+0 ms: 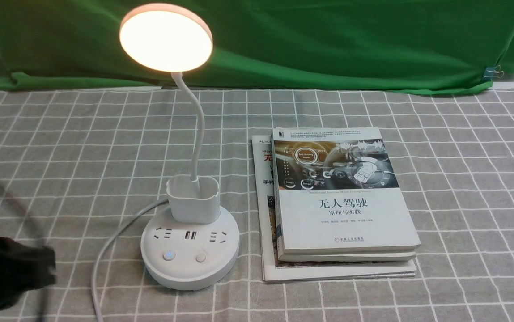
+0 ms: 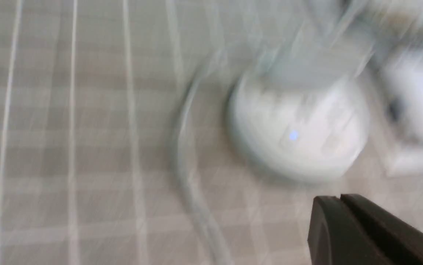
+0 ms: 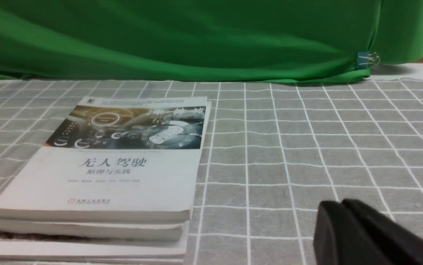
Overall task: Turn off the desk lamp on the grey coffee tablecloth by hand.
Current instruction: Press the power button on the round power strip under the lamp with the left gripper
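**Approach to the switch.** The desk lamp [image 1: 193, 201] stands lit on the grey checked tablecloth [image 1: 462, 179] covering the worktop. It sits left of centre, with its round base towards the robot and its disc head [image 1: 166, 37] glowing above. Two buttons sit on the near edge of the base: the left button [image 1: 168, 255] shows a blue light, and the right button [image 1: 201, 257] is plain. A stack of books [image 1: 341, 201] lies just beside the base on its right, and the white cord [image 1: 97, 277] curves away on its left.

The left gripper [image 2: 340, 199] is well above the cloth at the near left corner, apart from the base and blurred. In its wrist view the two fingers [image 2: 329, 235] are pressed together with nothing between them. The right gripper [image 3: 342, 204], likewise closed and empty, is over bare cloth right of the books, outside the front view.

**Judged step:** bringing the left gripper to a button; nothing is pressed yet. Which button governs the light cannot be told, though the lit one seems likelier. The closed fingers make one firm tip. Carry it in above the cord, centre it over the button and press straight down, briefly, because a slanted push could slide the base toward the books.
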You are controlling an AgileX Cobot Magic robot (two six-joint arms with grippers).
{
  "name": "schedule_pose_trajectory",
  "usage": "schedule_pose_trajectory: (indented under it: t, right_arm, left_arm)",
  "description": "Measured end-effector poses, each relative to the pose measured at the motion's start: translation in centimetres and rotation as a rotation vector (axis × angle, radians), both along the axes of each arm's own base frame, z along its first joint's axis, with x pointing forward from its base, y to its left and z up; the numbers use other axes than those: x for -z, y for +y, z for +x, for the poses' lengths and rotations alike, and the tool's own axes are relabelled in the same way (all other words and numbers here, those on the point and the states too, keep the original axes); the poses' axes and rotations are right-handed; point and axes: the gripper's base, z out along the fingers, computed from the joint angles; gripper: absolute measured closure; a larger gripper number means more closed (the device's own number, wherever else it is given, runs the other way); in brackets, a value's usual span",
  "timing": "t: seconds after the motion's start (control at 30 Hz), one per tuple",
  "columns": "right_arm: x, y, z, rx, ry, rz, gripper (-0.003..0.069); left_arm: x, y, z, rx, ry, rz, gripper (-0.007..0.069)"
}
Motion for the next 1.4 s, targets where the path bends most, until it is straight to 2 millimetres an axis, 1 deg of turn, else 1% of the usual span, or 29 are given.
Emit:
schedule_pose_trajectory:
  t: [0.03, 0.13, 0.17, 0.23, 0.27, 0.33, 0.4, 0.47, 0.57, 0.67, 0.87, 1.03, 1.27, 1.4]
  right_arm:
    - [0.0, 0.0, 0.0, 0.000, 0.000, 0.000, 0.0622]
    - [0.0, 0.0, 0.0, 0.000, 0.000, 0.000, 0.0622]
    - [0.0, 0.0, 0.0, 0.000, 0.000, 0.000, 0.0622]
    - [0.0, 0.0, 0.0, 0.000, 0.000, 0.000, 0.0622]
    - [0.0, 0.0, 0.0, 0.000, 0.000, 0.000, 0.0622]
    - [0.0, 0.0, 0.0, 0.000, 0.000, 0.000, 0.0622]
    - [0.0, 0.0, 0.0, 0.000, 0.000, 0.000, 0.0622]
    - [0.0, 0.0, 0.0, 0.000, 0.000, 0.000, 0.0622]
    - [0.0, 0.0, 0.0, 0.000, 0.000, 0.000, 0.0622]
    - [0.0, 0.0, 0.0, 0.000, 0.000, 0.000, 0.0622]
    - [0.0, 0.0, 0.0, 0.000, 0.000, 0.000, 0.0622]
    - [0.0, 0.0, 0.0, 0.000, 0.000, 0.000, 0.0622]
    - [0.0, 0.0, 0.0, 0.000, 0.000, 0.000, 0.0622]
    - [0.0, 0.0, 0.0, 0.000, 0.000, 0.000, 0.0622]
  left_arm:
    - [0.8, -0.1, 1.2, 0.024, 0.100, 0.021, 0.0624]
    - [1.7, -1.1, 3.7, 0.100, 0.225, 0.069, 0.0627]
    - [1.8, -1.3, 3.9, 0.106, 0.230, 0.072, 0.0627]
    - [2.5, -3.3, 5.9, 0.179, 0.298, 0.109, 0.0632]
    - [2.7, -4.1, 6.5, 0.195, 0.315, 0.114, 0.0633]
    - [2.8, -5.8, 7.3, 0.233, 0.332, 0.120, 0.0634]
    - [3.2, -8.2, 8.1, 0.291, 0.359, 0.133, 0.0634]
    - [3.4, -10.2, 8.8, 0.337, 0.371, 0.144, 0.0634]
    - [4.2, -12.8, 9.8, 0.385, 0.400, 0.182, 0.0634]
    - [4.8, -14.5, 11.0, 0.405, 0.425, 0.218, 0.0634]
    - [5.5, -15.9, 13.0, 0.410, 0.438, 0.230, 0.0634]
    - [5.8, -16.0, 13.5, 0.415, 0.438, 0.252, 0.0634]
    - [6.7, -16.0, 13.8, 0.422, 0.462, 0.293, 0.0634]
    - [7.2, -15.6, 14.1, 0.413, 0.479, 0.307, 0.0634]
